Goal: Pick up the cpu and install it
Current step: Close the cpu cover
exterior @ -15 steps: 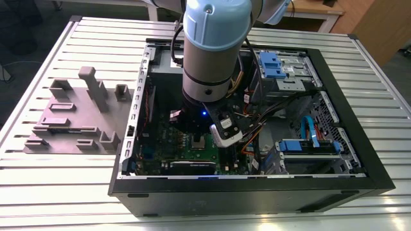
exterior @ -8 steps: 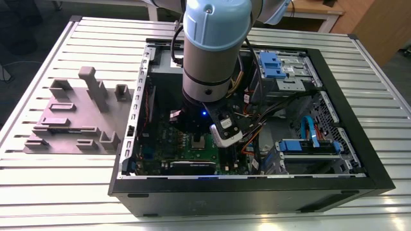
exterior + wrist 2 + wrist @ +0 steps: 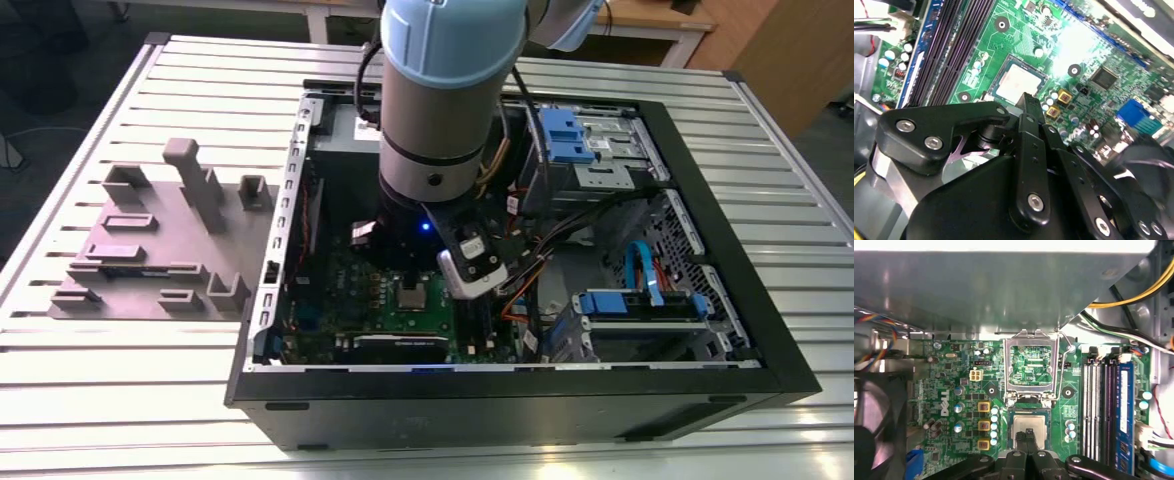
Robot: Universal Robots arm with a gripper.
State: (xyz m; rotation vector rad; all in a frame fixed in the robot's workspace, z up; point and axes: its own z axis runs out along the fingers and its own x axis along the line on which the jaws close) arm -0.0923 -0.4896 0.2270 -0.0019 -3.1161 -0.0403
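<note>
Green motherboard (image 3: pixel 954 390): flat inside the open computer case (image 3: pixel 534 400), on the slatted metal tabletop (image 3: pixel 134 400).
Cpu (image 3: pixel 1028 423): seated in its socket mid-board, silver top up, between memory slots (image 3: pixel 1099 405) and yellow-topped components (image 3: pixel 984 425).
Socket frame (image 3: pixel 1031 365): swung open, just beside the cpu.
Hand (image 3: pixel 1029 433): fingers pressed together, tips right over the cpu's top; touching or not, impossible to tell.
Grey fixture block (image 3: pixel 160 250): near the tabletop's edge at the exterior view's left.

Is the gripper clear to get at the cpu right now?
Probably yes: the gripper hangs just over the cpu, the socket's hinged frame is swung open beside it, and no cable crosses between them.
</note>
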